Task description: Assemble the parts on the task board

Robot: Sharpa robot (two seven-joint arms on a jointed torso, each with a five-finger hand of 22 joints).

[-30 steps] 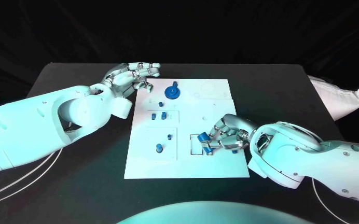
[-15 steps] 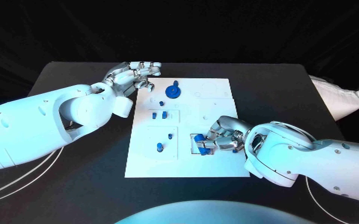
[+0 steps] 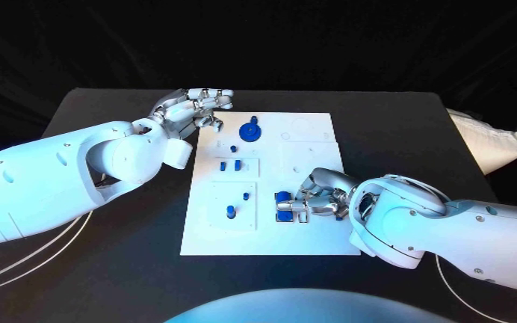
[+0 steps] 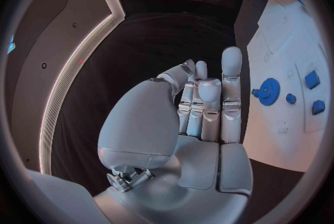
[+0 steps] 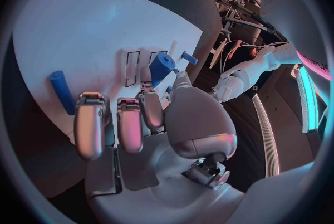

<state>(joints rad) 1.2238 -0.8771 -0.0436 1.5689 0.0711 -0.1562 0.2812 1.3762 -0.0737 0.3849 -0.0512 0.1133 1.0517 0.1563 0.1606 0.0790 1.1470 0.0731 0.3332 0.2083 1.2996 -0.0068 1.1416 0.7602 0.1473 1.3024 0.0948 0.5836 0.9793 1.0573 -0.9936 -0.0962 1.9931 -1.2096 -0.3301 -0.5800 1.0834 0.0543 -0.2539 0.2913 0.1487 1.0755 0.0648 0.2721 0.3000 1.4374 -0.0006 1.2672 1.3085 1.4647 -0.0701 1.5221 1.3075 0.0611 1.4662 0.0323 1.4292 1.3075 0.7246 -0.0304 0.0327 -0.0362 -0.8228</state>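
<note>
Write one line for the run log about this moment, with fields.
left hand: open, at task board far corner | right hand: pinches blue part over the board | blue gear: on board

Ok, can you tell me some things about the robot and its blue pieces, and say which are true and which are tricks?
1. The right hand is at a blue piece on the board. True.
2. The left hand holds a blue piece. False: it holds nothing and sits at the board's far left corner.
3. A round blue gear sits on the far part of the board. True.
4. The board is black. False: the board is white, and the table is black.
5. Both hands are touching each other. False: they are well apart.
</note>
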